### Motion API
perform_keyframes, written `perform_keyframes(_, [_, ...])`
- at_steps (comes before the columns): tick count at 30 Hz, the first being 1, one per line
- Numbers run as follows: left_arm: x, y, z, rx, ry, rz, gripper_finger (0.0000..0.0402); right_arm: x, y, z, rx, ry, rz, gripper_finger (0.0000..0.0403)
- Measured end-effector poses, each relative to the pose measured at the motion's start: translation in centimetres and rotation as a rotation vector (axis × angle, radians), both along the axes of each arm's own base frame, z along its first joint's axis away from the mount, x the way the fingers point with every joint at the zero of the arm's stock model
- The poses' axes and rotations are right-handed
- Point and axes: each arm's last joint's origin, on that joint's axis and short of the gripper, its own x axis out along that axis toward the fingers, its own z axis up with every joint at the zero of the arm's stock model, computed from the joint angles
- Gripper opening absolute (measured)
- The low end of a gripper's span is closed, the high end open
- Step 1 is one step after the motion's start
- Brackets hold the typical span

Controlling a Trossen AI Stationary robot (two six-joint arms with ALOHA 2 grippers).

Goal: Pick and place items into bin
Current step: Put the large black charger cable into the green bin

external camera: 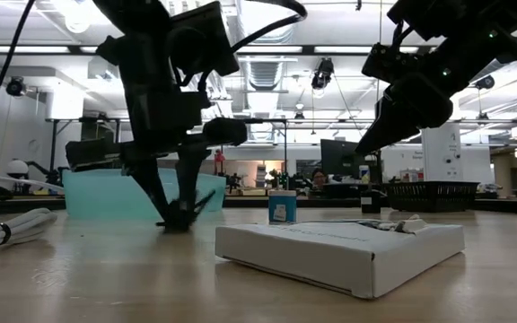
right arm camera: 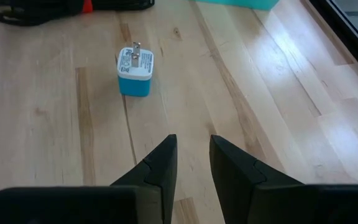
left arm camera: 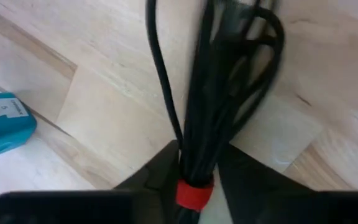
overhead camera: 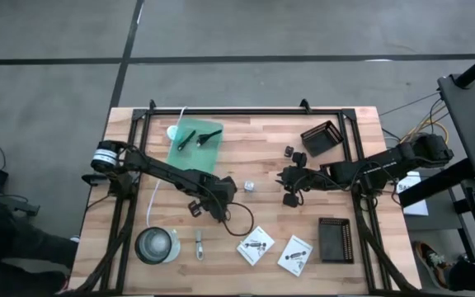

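My left gripper point(overhead camera: 214, 208) is down at the table's middle, shut on the bundled black cable point(left arm camera: 229, 81), which has a red tie point(left arm camera: 194, 194). My right gripper point(right arm camera: 191, 155) hovers to the right of a small blue-and-white cube with prongs point(right arm camera: 134, 71); it is open by a narrow gap and holds nothing. The teal bin point(overhead camera: 195, 147) lies flat near the far edge with black pieces point(overhead camera: 210, 134) in it. Two white packets point(overhead camera: 256, 245) point(overhead camera: 295, 254) lie flat near the near edge. A bundled white cable lies beside the bowl. Small black connectors point(overhead camera: 291, 199) sit near the right gripper. My left gripper pinches the cable bundle between its two fingers point(left arm camera: 160, 171), just ahead of the red tie, at the bundle's gathered end point(left arm camera: 197, 158). The fingers come from above, pointing down, and lie along the bundle. The cable's loops point(left arm camera: 260, 50) spread over the wood ahead of the fingers.
A round silvery bowl point(overhead camera: 157, 245) stands near the near left corner. A long white cord point(overhead camera: 157, 194) runs along the left side. Two black baskets point(overhead camera: 321, 139) point(overhead camera: 336, 239) sit on the right. A black frame point(overhead camera: 246, 110) borders the table.
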Motion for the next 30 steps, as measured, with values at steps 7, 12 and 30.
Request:
perform_keyframes(7, [0.2,0.0,0.6,-0.003,-0.036,-0.022,0.0024,0.0,0.0,0.0,0.0,0.001,0.0,0.0082])
perform_keyframes(12, [0.7,-0.1,2.5,-0.005,-0.099,-0.034,0.0024,0.0,0.0,0.0,0.0,0.001,0.0,0.0082])
perform_keyframes(30, [-2.1,2.9,12.1,0.209,-0.439,0.242,0.0024,0.1,0.0,0.1,-0.002,-0.009,0.003,0.0082])
